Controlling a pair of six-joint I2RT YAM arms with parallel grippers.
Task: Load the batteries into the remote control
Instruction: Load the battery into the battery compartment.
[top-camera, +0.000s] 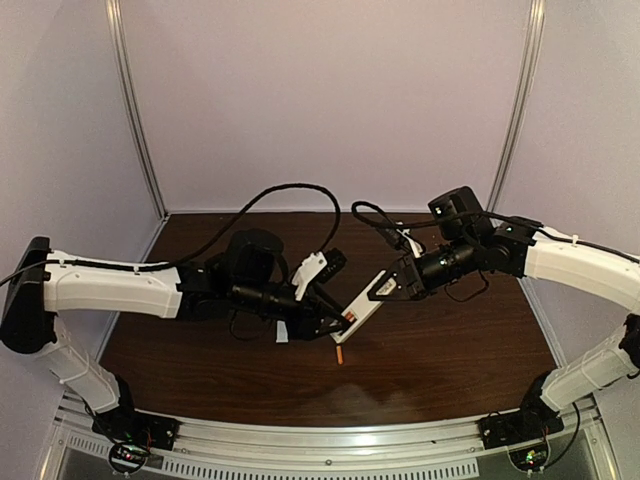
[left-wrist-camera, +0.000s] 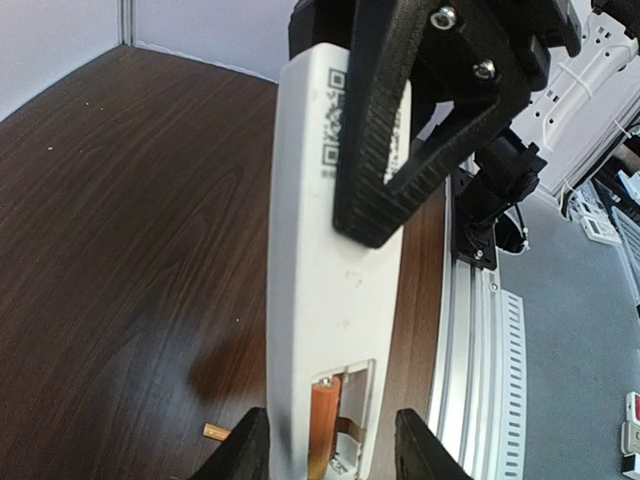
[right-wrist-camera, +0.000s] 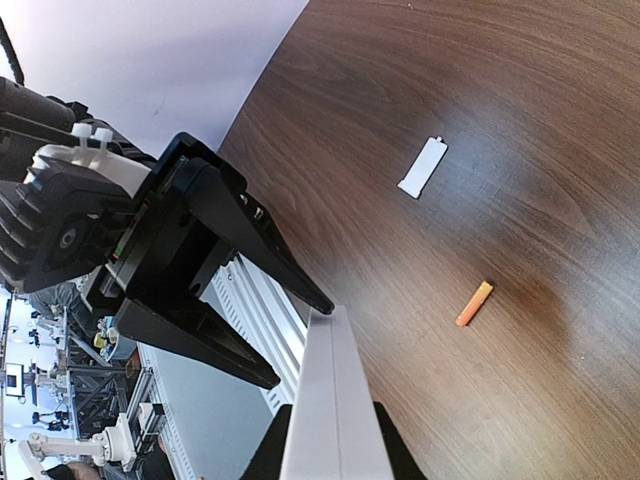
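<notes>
The white remote control (top-camera: 364, 308) hangs in the air over the table, back side up. My right gripper (top-camera: 386, 289) is shut on its upper part, seen edge-on between the jaws in the right wrist view (right-wrist-camera: 335, 440). The battery bay (left-wrist-camera: 345, 420) at the remote's (left-wrist-camera: 325, 270) lower end lies open, with one orange battery (left-wrist-camera: 323, 425) seated in its left slot. My left gripper (left-wrist-camera: 335, 445) stands open astride that end, a gap showing on the right side. A second orange battery (top-camera: 340, 355) (right-wrist-camera: 475, 303) lies on the table below.
A small white cover plate (right-wrist-camera: 423, 167) (top-camera: 282, 332) lies flat on the dark wooden table (top-camera: 450, 370). A ridged aluminium rail (top-camera: 320, 448) runs along the near edge. A black cable (top-camera: 290, 190) loops over the back of the table.
</notes>
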